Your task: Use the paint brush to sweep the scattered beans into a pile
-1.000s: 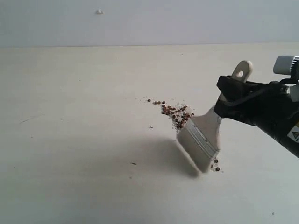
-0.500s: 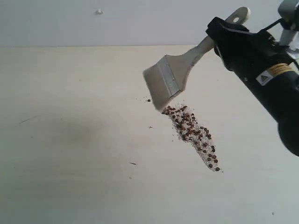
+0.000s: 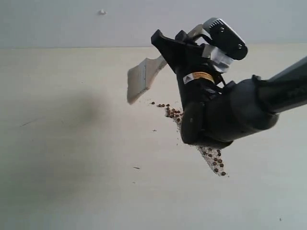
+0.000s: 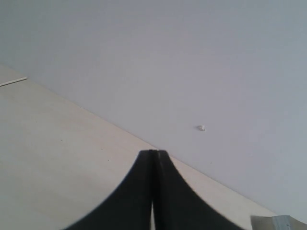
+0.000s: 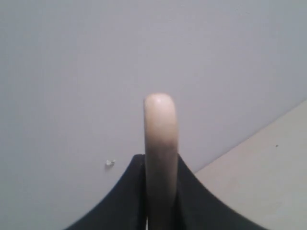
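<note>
The paint brush (image 3: 142, 76) hangs in the air, tilted, its whitish bristles (image 3: 133, 92) pointing down and left, just left of the beans. My right gripper (image 3: 169, 48) is shut on its cream handle (image 5: 159, 139), whose rounded end sticks out past the black fingers. The beans (image 3: 168, 108) lie in a slanted streak on the pale table (image 3: 72, 143). The streak's lower end (image 3: 215, 162) shows under the arm, which hides the middle. My left gripper (image 4: 153, 152) is shut and holds nothing. It is out of the exterior view.
A small white speck (image 3: 102, 12) sits on the grey wall behind the table. A short dark mark (image 3: 136, 167) lies on the table in front of the beans. A corner of the brush (image 4: 278, 223) shows in the left wrist view.
The brush went from the streak's lower right end to its upper left end, then moved farther left. The right arm has swung in front of the beans.
</note>
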Controlling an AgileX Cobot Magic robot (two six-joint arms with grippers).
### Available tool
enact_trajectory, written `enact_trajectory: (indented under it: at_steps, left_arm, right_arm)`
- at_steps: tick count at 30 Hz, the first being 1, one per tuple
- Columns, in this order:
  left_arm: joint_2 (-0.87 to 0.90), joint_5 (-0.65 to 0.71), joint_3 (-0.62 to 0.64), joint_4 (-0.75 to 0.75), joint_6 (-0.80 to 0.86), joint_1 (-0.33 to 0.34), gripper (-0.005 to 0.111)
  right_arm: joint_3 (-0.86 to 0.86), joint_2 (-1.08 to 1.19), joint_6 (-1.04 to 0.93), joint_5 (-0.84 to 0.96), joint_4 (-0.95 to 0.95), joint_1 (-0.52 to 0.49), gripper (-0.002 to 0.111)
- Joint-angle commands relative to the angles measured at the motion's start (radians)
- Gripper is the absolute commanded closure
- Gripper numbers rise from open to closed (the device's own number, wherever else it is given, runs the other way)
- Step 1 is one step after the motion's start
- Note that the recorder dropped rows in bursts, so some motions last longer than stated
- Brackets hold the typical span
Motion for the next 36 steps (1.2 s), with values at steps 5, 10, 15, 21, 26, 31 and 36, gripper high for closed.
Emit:
enact_trajectory:
  at_steps: [5,10,15,21,26,31,36]
  left_arm:
    - [-0.007,0.002,0.003,0.008,0.001,0.001,0.107]
    - [-0.007,0.002,0.003,0.008,0.001,0.001,0.107]
    - [-0.007,0.002,0.003,0.008,0.001,0.001,0.107]
    - [-0.007,0.002,0.003,0.008,0.001,0.001,0.107]
    - [-0.007,0.002,0.003,0.008,0.001,0.001,0.107]
    - [-0.007,0.002,0.003,0.008,0.001,0.001,0.107]
    - [-0.007,0.002,0.003,0.008,0.001,0.001,0.107]
  right_arm:
    - [-0.143,0.111,-0.056,-0.027,0.169,0.005,0.108]
    - [-0.207,0.156,-0.082,0.006,0.246,0.005,0.108]
    - [-0.263,0.189,-0.332,0.04,0.352,0.005,0.108]
    - [-0.263,0.167,-0.625,0.034,0.607,0.005,0.108]
    - [-0.263,0.103,-0.952,-0.029,0.737,0.005,0.108]
    - [-0.263,0.066,-1.026,-0.029,0.841,0.005,0.108]
    - [-0.263,0.057,-1.019,-0.029,0.863,0.005,0.108]
